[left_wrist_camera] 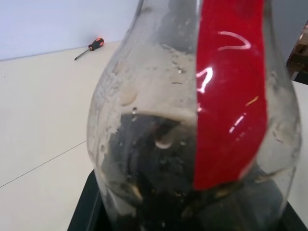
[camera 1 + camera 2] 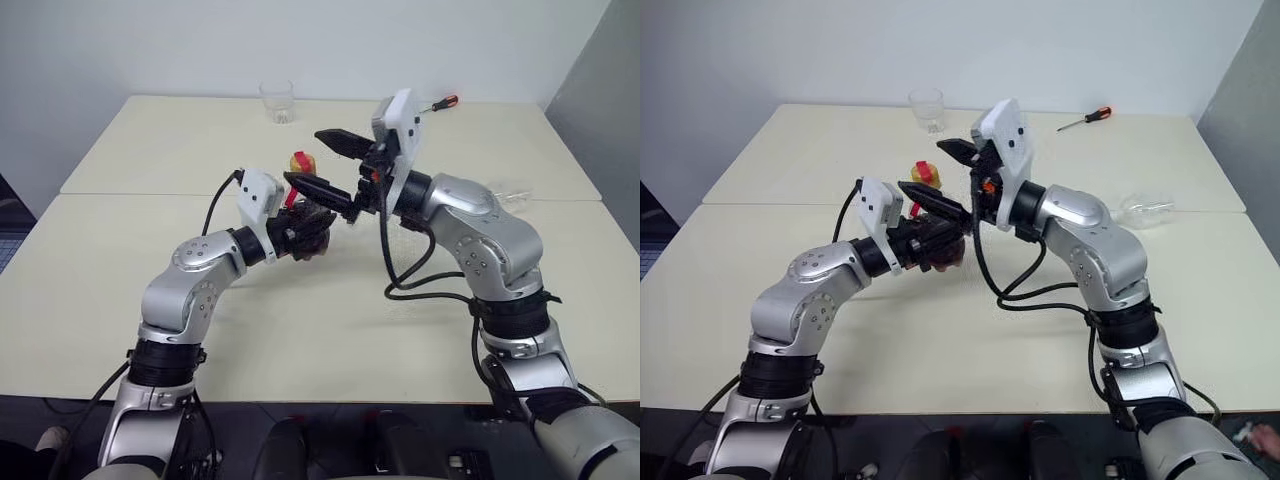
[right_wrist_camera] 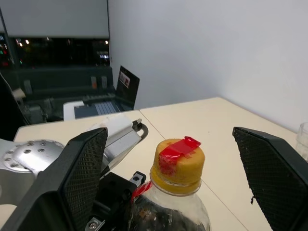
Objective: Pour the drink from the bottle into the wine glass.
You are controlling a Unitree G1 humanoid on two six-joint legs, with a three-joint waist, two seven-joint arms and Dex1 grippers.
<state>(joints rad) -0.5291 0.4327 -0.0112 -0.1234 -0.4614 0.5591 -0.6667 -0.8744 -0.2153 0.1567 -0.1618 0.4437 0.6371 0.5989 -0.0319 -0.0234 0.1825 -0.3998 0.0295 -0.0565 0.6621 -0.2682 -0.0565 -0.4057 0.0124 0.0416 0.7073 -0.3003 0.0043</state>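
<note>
A small clear plastic bottle (image 3: 175,202) with a bulbous round body, a short neck and a yellow screw cap (image 3: 178,166) patched with red tape is held above the cream table (image 2: 120,290) by the left tool (image 2: 305,228), whose 2 black fingers are closed tight around its belly. A glossy red label strip (image 1: 231,91) is seen running down the body, and dark, nearly black drink (image 1: 159,192) fills the lower part — droplets and foam cling to the wall above it. The right tool (image 2: 338,168) is spread wide, 1 finger (image 3: 79,178) on each side of the cap, touching nothing. An empty clear plastic bottle (image 2: 1145,210) lies on its side on the table, well apart to the right. A short clear tumbler (image 2: 278,101) and an orange-handled screwdriver (image 2: 1086,119) are placed at the far edge.
</note>
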